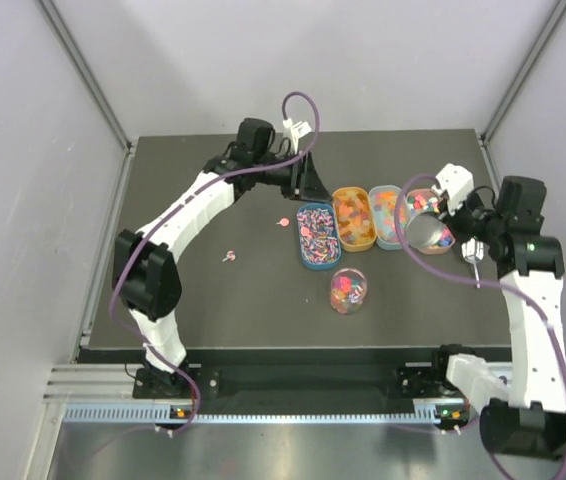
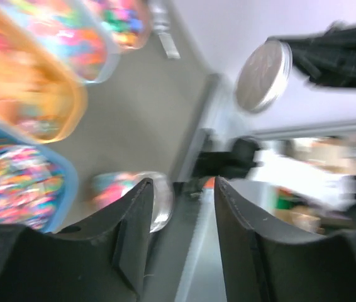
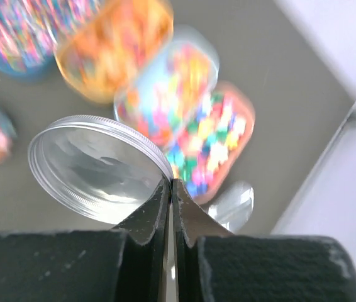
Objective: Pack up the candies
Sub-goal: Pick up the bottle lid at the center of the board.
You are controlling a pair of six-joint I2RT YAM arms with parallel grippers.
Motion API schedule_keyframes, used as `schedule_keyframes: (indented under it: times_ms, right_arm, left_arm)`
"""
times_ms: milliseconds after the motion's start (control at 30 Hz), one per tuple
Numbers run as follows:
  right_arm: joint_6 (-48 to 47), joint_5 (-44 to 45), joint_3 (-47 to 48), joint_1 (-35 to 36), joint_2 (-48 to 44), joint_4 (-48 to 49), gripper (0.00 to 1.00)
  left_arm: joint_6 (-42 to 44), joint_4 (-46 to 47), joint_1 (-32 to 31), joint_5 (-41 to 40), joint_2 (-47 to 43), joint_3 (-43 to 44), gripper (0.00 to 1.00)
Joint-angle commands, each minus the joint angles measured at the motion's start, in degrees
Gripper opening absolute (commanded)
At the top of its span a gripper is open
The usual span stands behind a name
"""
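The candies (image 1: 318,232) fill a row of oval trays at mid-table, and more of them sit in the clear round jar (image 1: 348,290) in front of the trays. Two loose candies (image 1: 283,221) lie left of the trays. My right gripper (image 1: 440,218) is shut on the rim of a silver lid (image 3: 96,167), held tilted above the rightmost tray (image 3: 244,154). My left gripper (image 2: 181,189) is open with nothing between its fingers; it hovers behind the trays (image 1: 308,185). In the left wrist view the jar (image 2: 131,189) is blurred, just past the left finger.
From left to right stand a blue tray (image 1: 314,266), an orange tray (image 1: 355,246), a light blue tray (image 1: 387,245) and a pink tray (image 1: 450,246). A shiny metal piece (image 3: 231,204) lies beside the pink tray. White walls close the table's sides and back.
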Motion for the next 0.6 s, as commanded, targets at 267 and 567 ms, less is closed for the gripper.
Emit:
schedule_keyframes:
  times_ms: [267, 567]
  right_arm:
    - [51.3, -27.7, 1.9, -1.1, 5.5, 31.1, 0.0]
    - [68.2, -31.7, -4.9, -1.1, 7.4, 54.3, 0.0]
  left_arm:
    - [-41.7, 33.6, -2.8, 17.7, 7.8, -0.7, 0.75]
    - [-59.9, 47.8, -0.5, 17.9, 8.5, -9.4, 0.98]
